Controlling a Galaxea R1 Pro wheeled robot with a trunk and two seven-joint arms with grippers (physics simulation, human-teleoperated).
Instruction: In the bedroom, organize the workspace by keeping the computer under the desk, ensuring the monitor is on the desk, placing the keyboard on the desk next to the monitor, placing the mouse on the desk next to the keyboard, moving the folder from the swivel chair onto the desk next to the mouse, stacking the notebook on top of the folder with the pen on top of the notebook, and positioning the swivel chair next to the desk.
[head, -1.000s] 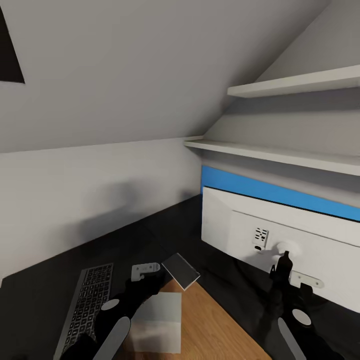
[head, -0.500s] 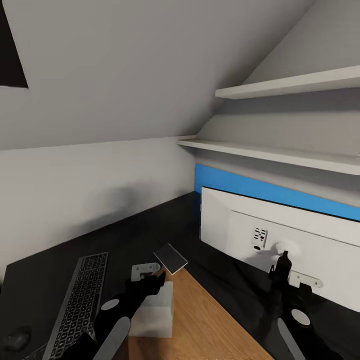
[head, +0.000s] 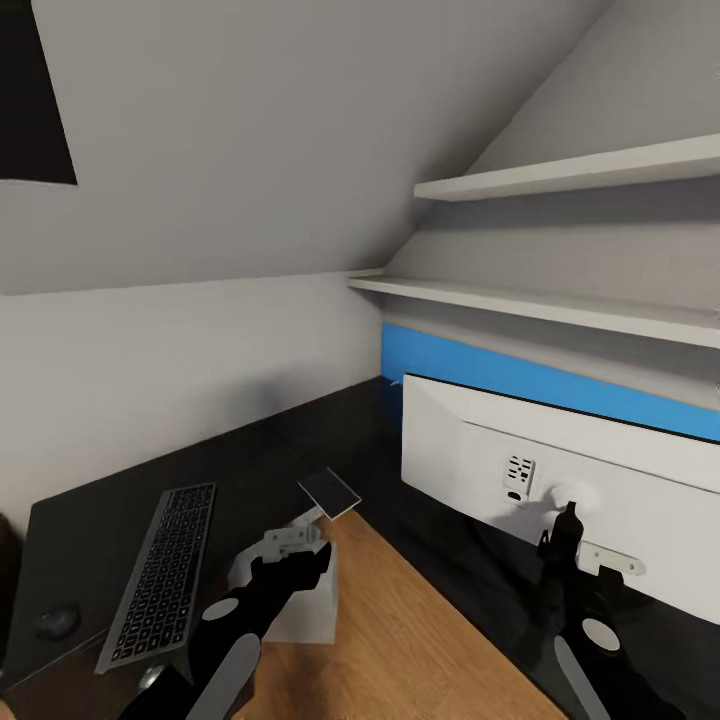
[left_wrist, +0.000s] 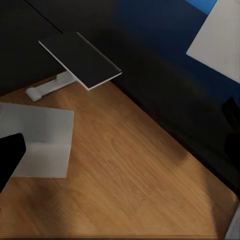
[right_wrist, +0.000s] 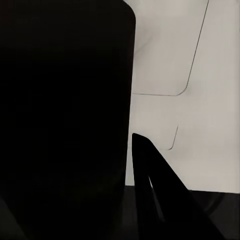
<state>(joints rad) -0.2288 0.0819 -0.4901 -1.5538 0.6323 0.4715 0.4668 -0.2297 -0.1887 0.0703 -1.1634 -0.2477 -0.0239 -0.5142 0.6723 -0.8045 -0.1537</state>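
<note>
Right gripper: the robot's black right gripper (head: 567, 520) is raised against the back of the large white flat-panel monitor (head: 560, 480), tip beside the round mount near its centre; the right wrist view has white panel (right_wrist: 200, 90) just beyond a dark finger; whether the jaws are closed cannot be told.
Left gripper: the black left gripper (head: 300, 560) hangs over the wood-brown floor strip (left_wrist: 135, 170), holding nothing visible; its jaw state cannot be told either.
Key relation: the monitor lies straight ahead of the right gripper, touching or nearly so, its long axis running across the view toward the right; the right arm is far the nearer.
Monitor placement: it appears to float beside the black desk (head: 110, 500) with its back toward the robot, not yet standing on the top.
Stand: a small dark plate on a white foot (left_wrist: 80, 60) sits at the desk's near corner, by a pale grey box (left_wrist: 42, 145) on the floor.
Keyboard: the slim grey keyboard (head: 160, 575) lies along the desk's near edge, long axis pointing away from the robot.
Mouse: a dark rounded mouse (head: 55, 622) rests near the desk's left corner, just beside the keyboard.
Containers: the two white wall shelves (head: 560, 310) carry nothing visible.
</note>
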